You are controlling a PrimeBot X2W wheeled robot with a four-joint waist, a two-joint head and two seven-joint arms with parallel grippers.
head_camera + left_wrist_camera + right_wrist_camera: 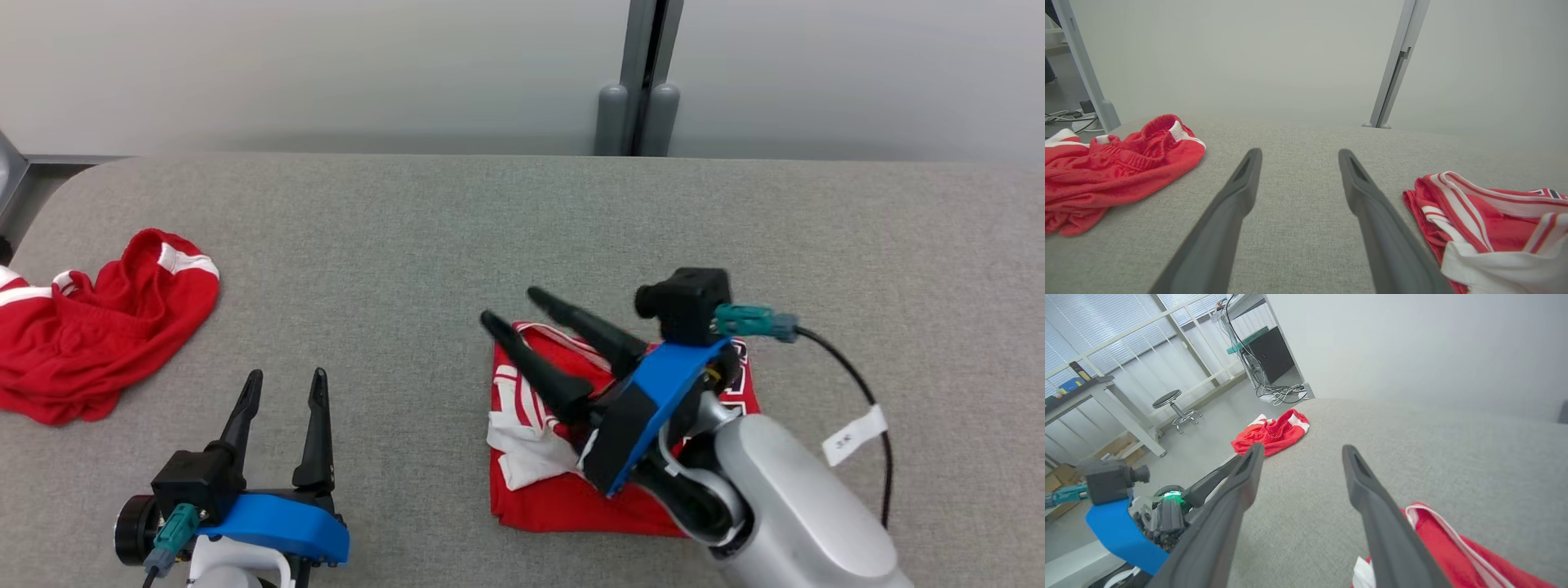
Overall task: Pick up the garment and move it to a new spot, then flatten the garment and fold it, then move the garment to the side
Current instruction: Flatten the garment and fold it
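Right claw (513, 305): my fingers are spread wide with nothing between them, slanting away and to my left.
Jersey (563, 498): it's folded, red with white trim, and lies directly beneath this claw and its wrist. My fingertips poke out just past its far left corner. I'm above the cloth, not touching it.
Left claw (286, 376): the fingers are parted too, and empty, pointing straight ahead over bare tabletop.
Jersey from the left claw: it's near, off to that claw's right, with a gap between them.
Red shorts (90, 343): a crumpled heap ahead and left of my left claw, well apart from my right one.
Table (522, 220): grey fabric top under both claws.
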